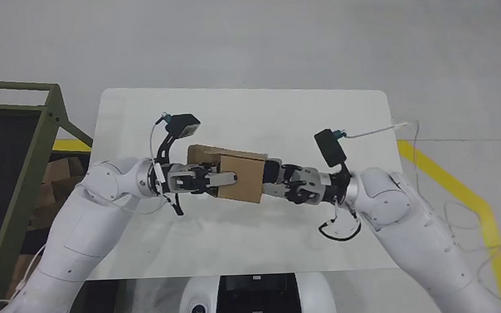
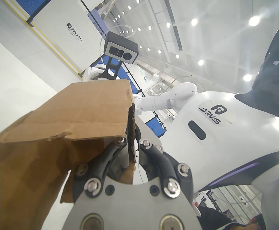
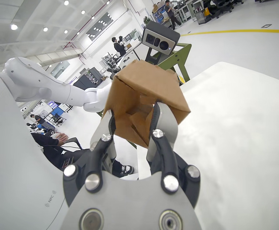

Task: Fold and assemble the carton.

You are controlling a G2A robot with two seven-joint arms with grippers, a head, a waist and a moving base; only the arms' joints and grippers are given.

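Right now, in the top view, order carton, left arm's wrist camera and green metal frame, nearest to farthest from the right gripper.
From the right gripper:
1. carton, touching it.
2. left arm's wrist camera, beyond the carton.
3. green metal frame, far off at the robot's left.

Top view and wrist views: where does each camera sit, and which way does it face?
Top view: above the arms, looking down at the table; arms meet at the carton.
Left wrist view: behind the left gripper, tilted up toward the ceiling; the other arm shows.
Right wrist view: behind the right gripper, looking across the table.
Shared: the carton.
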